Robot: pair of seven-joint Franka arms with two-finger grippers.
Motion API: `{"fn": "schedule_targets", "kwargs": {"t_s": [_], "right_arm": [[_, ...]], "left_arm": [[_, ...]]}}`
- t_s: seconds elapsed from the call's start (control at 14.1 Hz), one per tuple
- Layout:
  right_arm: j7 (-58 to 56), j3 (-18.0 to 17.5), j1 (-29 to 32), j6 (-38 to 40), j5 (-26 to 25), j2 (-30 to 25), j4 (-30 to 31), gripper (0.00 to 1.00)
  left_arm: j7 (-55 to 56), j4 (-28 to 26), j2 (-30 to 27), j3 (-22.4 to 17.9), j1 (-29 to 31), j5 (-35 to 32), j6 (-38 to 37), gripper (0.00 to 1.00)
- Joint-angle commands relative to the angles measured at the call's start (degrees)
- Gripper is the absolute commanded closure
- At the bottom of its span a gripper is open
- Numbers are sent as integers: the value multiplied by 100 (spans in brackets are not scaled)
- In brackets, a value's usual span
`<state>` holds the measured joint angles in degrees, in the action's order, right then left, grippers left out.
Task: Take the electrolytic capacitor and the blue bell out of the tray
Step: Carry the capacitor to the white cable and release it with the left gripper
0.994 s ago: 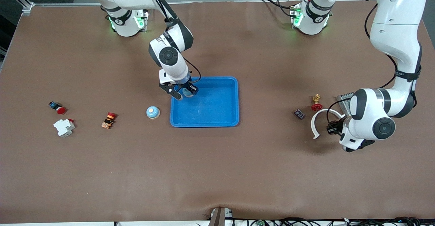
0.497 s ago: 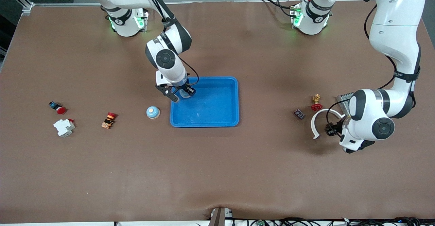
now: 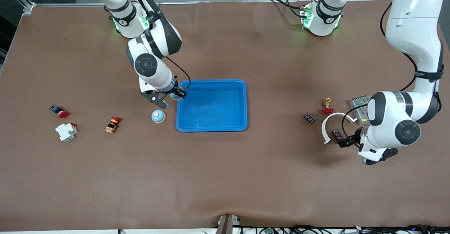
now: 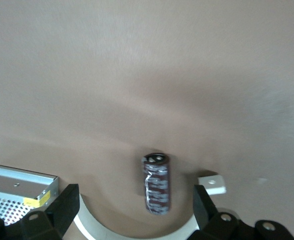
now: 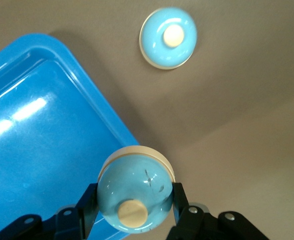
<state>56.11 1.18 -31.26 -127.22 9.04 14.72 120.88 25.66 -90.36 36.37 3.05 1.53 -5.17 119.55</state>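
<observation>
At the right arm's end of the blue tray [image 3: 211, 105], the right gripper [image 3: 168, 98] hangs over the tray's edge, its fingers pinched on a pale blue bell [image 5: 135, 195] with a cream button. The right wrist view shows the bell clamped between the two black fingers, partly over the tray's rim and partly over the brown table [image 3: 225, 177]. A second blue bell [image 3: 158, 116] sits on the table just beside the tray, toward the right arm's end.

Toward the left arm's end of the table, the left gripper [image 3: 346, 140] hovers low with its fingers spread wide. The left wrist view shows a dark capacitor [image 4: 156, 183] lying loose on the table between the open fingers, touched by neither. A white curved bracket [image 3: 332, 123] arcs just beside the capacitor, and a perforated metal box [image 3: 358, 107] lies near it. A small dark component [image 3: 309, 118] and a red-handled valve [image 3: 327, 106] rest on the table between the bracket and the tray.

Well apart, at the right arm's end, lie a red push button [image 3: 59, 111], a white breaker [image 3: 66, 131] and an orange-and-black switch [image 3: 112, 124].
</observation>
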Motion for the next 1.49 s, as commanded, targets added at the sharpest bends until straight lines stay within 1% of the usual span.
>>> {"fn": "schedule_targets", "kwargs": {"t_s": [0.0,0.07,0.14,0.35,0.5,0.64,0.71,0.78,0.85,0.99,1.14,1.28,1.42], "right_arm": [[-609,-57,313,39,98,-391,374,100],[-732,-57,375,30,89,-409,454,100],[-794,-57,402,4,46,-426,524,100],[-1093,-48,559,-101,-147,-566,857,100],[-1574,-48,752,-172,-192,-812,1173,100],[-2111,-57,1060,-338,-192,-1093,1560,100],[-2287,-48,1096,-461,-192,-1199,1762,100],[-2333,-48,1088,-532,-288,-1322,1921,100],[-2333,-48,1105,-584,-498,-1445,2061,100],[-2342,-48,1105,-777,-579,-1569,2308,100],[-2351,-48,1183,-901,-815,-1630,2440,100],[-2621,-57,1464,-910,-930,-1657,2467,100],[-2956,-57,1710,-1259,-930,-1657,2641,100]], "left_arm": [[61,-43,-402,291,48,-28,-125,0],[71,175,-403,406,23,-19,-125,0],[80,325,-368,424,-12,-28,-134,0],[19,432,-447,433,48,-45,-142,0],[-8,414,-744,442,57,-54,-422,0],[27,414,-1131,477,22,-72,-1028,0],[53,388,-1298,617,31,-37,-1196,0],[19,388,-1421,662,48,-37,-1371,0],[-60,396,-1527,662,75,-54,-1503,0],[-209,396,-1747,662,93,-45,-1645,0],[-245,405,-1975,662,93,-45,-1672,0],[-228,405,-2116,662,84,-45,-1672,0],[-228,405,-2196,671,84,-36,-1689,0]]}}
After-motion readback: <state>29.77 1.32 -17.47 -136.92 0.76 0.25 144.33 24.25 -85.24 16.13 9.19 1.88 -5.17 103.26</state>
